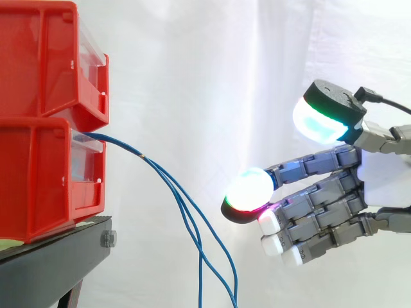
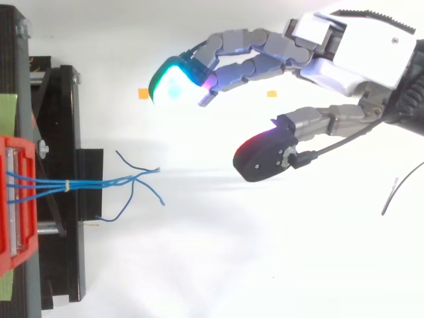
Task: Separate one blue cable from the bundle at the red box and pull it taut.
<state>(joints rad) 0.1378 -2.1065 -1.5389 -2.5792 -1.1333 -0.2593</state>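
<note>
White curtain (image 1: 244, 64) backs the approach step: hand (image 1: 383, 181), loosely open and empty, hangs near blue cables (image 1: 115, 145) trailing from red box (image 1: 45, 183); next, it must pinch one.

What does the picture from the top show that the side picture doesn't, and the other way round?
Top view: the blue cables fan apart at their loose ends, and there are two orange marks. Side view: two red bins are stacked, and the cables droop downward from the lower one. Both: the robot hand, open and holding nothing, apart from the cables.
</note>
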